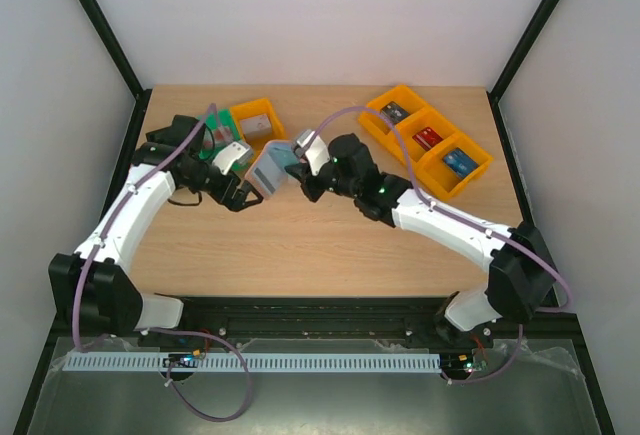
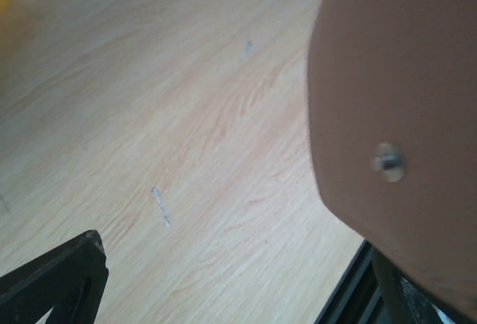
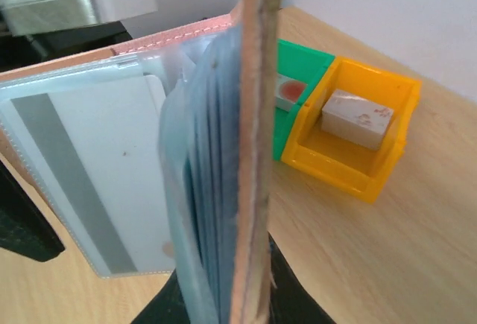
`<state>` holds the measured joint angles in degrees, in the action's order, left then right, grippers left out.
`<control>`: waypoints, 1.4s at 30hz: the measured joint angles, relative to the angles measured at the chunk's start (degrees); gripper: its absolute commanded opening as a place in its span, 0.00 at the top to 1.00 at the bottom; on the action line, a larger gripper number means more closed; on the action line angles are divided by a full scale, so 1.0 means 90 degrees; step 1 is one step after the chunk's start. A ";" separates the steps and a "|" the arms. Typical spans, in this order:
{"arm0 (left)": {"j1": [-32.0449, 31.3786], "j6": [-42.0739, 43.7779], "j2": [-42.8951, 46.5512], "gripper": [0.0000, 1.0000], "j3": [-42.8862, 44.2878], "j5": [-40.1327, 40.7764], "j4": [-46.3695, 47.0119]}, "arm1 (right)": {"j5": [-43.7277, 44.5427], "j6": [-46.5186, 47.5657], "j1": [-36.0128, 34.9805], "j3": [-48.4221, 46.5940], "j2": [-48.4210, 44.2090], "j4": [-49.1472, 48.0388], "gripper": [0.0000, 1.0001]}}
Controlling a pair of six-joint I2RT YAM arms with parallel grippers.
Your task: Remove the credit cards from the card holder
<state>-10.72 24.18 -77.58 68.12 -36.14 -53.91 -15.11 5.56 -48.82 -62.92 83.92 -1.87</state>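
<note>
The card holder (image 1: 268, 167) hangs open above the table's middle, between the two arms. My right gripper (image 3: 250, 294) is shut on one panel, which shows edge-on in the right wrist view: tan outside, light blue pockets inside (image 3: 223, 190). The other panel spreads to the left, and a whitish credit card (image 3: 82, 182) with a grey stripe sits in its clear pocket. In the left wrist view my left gripper (image 2: 223, 294) stands open. One black finger (image 2: 52, 287) shows at the lower left, and the holder's tan back (image 2: 395, 100) with a metal snap lies close on the right.
An orange three-part tray (image 1: 425, 140) with small items stands at the back right. A green bin (image 3: 298, 78) and an orange bin (image 3: 350, 153) holding a pale block (image 3: 356, 118) stand at the back left, just behind the holder. Bare wood lies under the left gripper.
</note>
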 measured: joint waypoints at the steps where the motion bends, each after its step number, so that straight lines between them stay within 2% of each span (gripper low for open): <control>1: 0.0041 -0.0022 0.0032 0.01 0.0000 -0.0039 0.0080 | -0.0202 -0.0250 0.0097 -0.0056 0.0000 0.0046 0.98; 5: 0.0117 -0.0090 0.0172 0.01 0.0002 -0.0301 0.0393 | -0.0797 -0.1078 0.0347 -0.0240 0.0007 0.0214 0.98; 15: 0.0100 -0.0410 0.0495 0.01 0.0044 -0.1260 0.1173 | -0.1435 -0.2317 0.0372 -0.0670 0.0272 0.0282 0.98; 24: 0.0100 -0.0114 0.0605 0.01 0.0100 -0.1605 0.1149 | -0.1061 -0.2718 0.0372 -0.0930 0.0328 0.0573 0.99; 30: 0.0097 -0.0495 0.0619 0.02 0.0109 -0.1433 0.1537 | -0.0780 -0.2866 0.0374 -0.1105 0.0430 0.0716 0.99; 33: 0.0112 -0.0704 0.0605 0.33 0.0117 -0.1180 0.1795 | -0.0886 -0.2815 0.0376 -0.1103 0.0427 0.0726 0.99; 37: 0.0311 -0.0896 0.0595 0.63 0.0117 -0.1137 0.1996 | -0.1316 -0.2635 0.0379 -0.1086 0.0425 0.0721 0.98; 39: 0.0398 -0.0850 0.0595 0.91 0.0109 -0.1299 0.2033 | -0.1615 -0.2543 0.0379 -0.1059 0.0423 0.0692 0.98; 40: 0.0432 -0.0828 0.0597 0.97 0.0100 -0.1423 0.2013 | -0.1744 -0.2516 0.0381 -0.1047 0.0423 0.0678 0.97; 42: 0.0437 -0.0753 0.0610 0.98 0.0078 -0.1715 0.1897 | -0.1972 -0.2492 0.0403 -0.0996 0.0423 0.0627 0.86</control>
<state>-6.79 17.41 -72.10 68.82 -51.57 -36.84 -32.86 -16.86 -45.19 -71.88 87.72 3.77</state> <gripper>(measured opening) 0.075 0.075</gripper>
